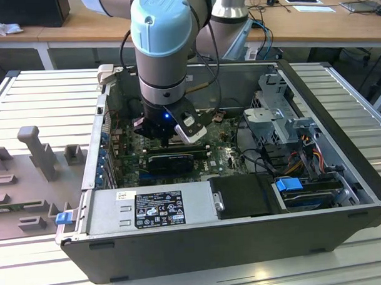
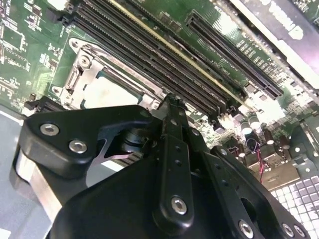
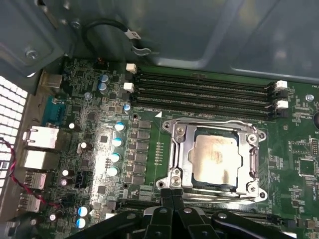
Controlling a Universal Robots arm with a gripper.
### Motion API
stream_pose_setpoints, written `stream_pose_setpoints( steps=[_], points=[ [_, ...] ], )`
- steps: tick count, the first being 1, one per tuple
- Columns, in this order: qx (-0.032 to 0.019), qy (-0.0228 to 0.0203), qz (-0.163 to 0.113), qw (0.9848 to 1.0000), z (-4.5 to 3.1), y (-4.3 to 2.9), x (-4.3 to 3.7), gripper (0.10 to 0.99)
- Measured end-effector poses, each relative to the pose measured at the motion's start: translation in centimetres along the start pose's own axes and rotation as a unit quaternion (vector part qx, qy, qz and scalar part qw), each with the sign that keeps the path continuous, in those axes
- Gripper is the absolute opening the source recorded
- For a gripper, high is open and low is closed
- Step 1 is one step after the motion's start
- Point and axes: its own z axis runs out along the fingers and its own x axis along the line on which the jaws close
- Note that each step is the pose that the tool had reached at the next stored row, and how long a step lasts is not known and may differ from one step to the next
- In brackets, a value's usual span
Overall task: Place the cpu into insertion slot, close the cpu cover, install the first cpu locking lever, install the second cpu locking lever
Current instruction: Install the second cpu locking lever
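Observation:
In the first wrist view the cpu [image 3: 215,157] lies flat in the insertion slot [image 3: 249,188] of the green motherboard, its pale metal face showing through the window of the cpu cover [image 3: 180,149]. The cover lies down over it. Thin wire levers run along two sides of the cover. My gripper [image 3: 172,193] has its black fingers pressed together, with nothing seen between them, and its tips sit at the edge of the slot. The second wrist view shows the cpu [image 2: 107,94] just beyond the fingertips [image 2: 172,102]. In the exterior view the gripper [image 1: 168,138] reaches down into the open computer case.
Long black memory slots [image 3: 204,92] run beside the socket, and a row of capacitors [image 3: 117,142] stands on its other side. In the exterior view a black card [image 1: 171,160], the power supply [image 1: 155,206] and a drive cage [image 1: 274,114] crowd the case.

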Motion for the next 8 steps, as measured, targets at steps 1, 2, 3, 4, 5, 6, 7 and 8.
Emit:
stream_pose_setpoints(
  steps=[1, 2, 3, 4, 5, 6, 7, 8],
  points=[
    [-0.0074, -0.0009, 0.0, 1.0, 0.16, -0.16, 0.13, 0.106],
    [-0.0092, -0.0013, 0.0, 1.0, 0.4, -0.23, 0.18, 0.106],
    [-0.01, -0.0014, 0.0, 0.9999, 0.61, -0.29, 0.27, 0.106],
    [-0.0105, -0.0015, 0.0, 0.9999, 0.69, -0.31, 0.32, 0.106],
    [-0.0115, -0.0018, 0.0, 0.9999, 0.76, -0.32, 0.4, 0.106],
    [-0.0128, -0.002, 0.0, 0.9999, 0.86, -0.34, 0.43, 0.106],
    [-0.0139, -0.0022, 0.0, 0.9999, 0.95, -0.36, 0.43, 0.106],
    [-0.016, -0.0025, 0.0, 0.9999, 1.15, -0.4, 0.44, 0.106]
  ],
)
